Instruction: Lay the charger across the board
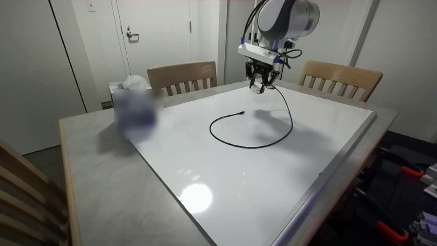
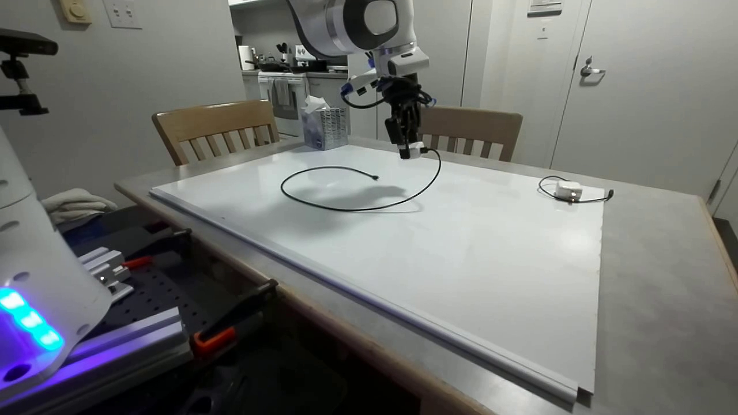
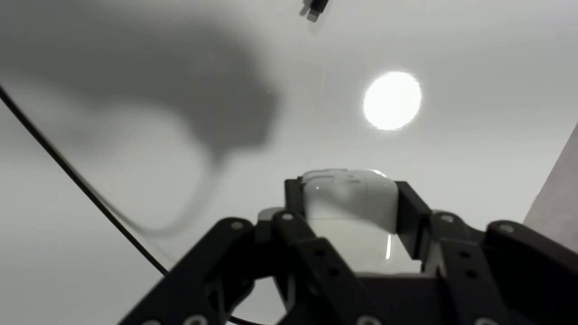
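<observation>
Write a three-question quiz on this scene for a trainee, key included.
1. What does the black, two-fingered gripper hold?
2. True or false: part of the long, thin black cable lies curved on the large, glossy white rectangular board.
3. Where does the pale, patterned cardboard tissue box stand in an exterior view? A) at the board's middle; B) near the board's far corner; C) directly below the gripper.

Key: 1. the small, boxy white plug block attached to the cable; 2. true; 3. B.

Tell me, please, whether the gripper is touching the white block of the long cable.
Touching. In the wrist view, the gripper has the white block clamped between its fingers, one against each side, without visible gap.
</observation>
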`<state>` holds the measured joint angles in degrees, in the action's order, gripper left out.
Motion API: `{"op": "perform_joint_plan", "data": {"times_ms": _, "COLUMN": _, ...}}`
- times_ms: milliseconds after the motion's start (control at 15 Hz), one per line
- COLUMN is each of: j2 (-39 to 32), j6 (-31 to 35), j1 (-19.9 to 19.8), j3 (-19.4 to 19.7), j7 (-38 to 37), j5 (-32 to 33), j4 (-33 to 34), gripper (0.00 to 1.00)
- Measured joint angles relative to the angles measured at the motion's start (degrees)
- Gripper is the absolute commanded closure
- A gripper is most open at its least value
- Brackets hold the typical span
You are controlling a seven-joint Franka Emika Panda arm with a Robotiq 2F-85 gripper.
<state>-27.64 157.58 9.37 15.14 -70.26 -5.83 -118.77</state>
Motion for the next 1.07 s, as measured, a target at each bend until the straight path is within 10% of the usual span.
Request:
{"op": "perform_joint_plan", "data": {"times_ms": 600, "j2": -3.4, "j6": -0.1, "j1": 2.5, "j3": 9.6, "j7": -23.4, "j5": 7.1, "j4": 1.8, "gripper": 0.74}}
{"op": "perform_joint_plan", "data": {"times_ms": 667, "j2": -3.9, "j6": -0.2, "j1": 1.7, "j3": 10.0, "j7": -25.6, "j5": 6.8, "j4": 2.2, "gripper": 0.49}}
{"op": "perform_joint_plan", "data": {"times_ms": 867, "j2": -4.2, "j6": -0.1, "j1": 0.7, "j3": 9.6, "j7": -25.8, "j5": 7.4, "j4": 2.3, "gripper": 0.49}}
{"op": "perform_joint_plan", "data": {"times_ms": 933, "j2": -4.2, "j6": -0.1, "j1": 0.9, "j3": 9.4, "j7": -25.8, "j5": 7.4, "j4": 2.3, "gripper": 0.74}}
{"op": "perform_joint_plan", "data": {"times_ms": 1067, "j2": -4.2, "j6": -0.1, "j1": 1.0, "j3": 9.2, "j7": -26.4, "j5": 7.5, "j4": 2.3, "gripper": 0.74}}
